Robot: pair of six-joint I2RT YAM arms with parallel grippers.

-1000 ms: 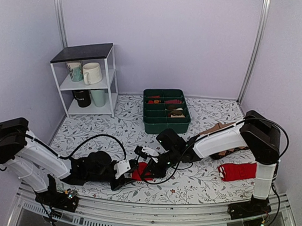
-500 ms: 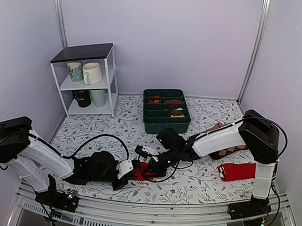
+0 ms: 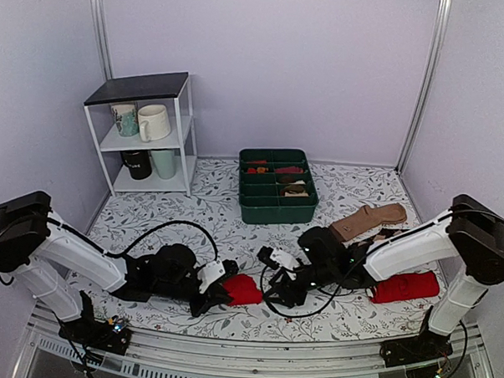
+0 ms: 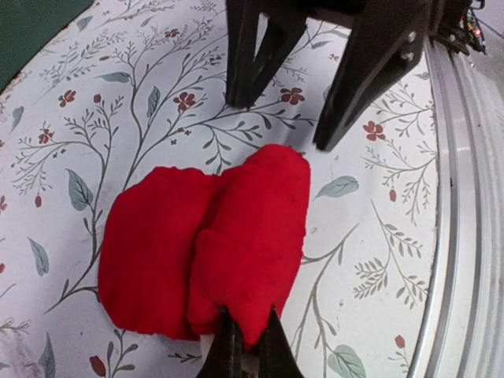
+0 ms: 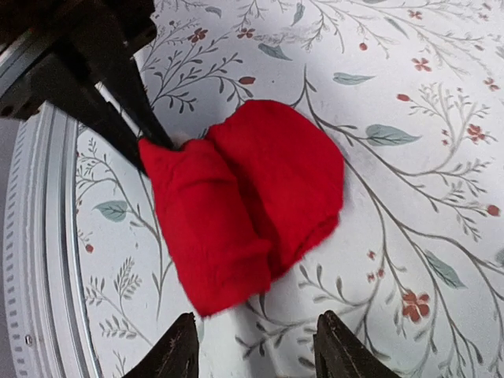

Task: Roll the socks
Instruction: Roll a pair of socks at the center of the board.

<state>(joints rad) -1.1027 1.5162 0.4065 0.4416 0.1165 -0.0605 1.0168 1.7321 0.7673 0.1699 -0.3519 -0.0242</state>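
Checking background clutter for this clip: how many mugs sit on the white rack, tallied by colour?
Patterned mug: 1
Cream mug: 1
Black mug: 1
Pale green mug: 1
Total: 4

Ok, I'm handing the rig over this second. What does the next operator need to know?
Left gripper: shut, pinching one edge of the socks.
Right gripper: open, close beside the socks, not touching them.
Socks: one red lump lying between the two grippers.
Done: the pair looks folded over on itself into a loose bundle.
Left: probably tighten or tuck the roll with the right gripper, then let go. Leave the all-red socks and the brown sock on the right side alone.
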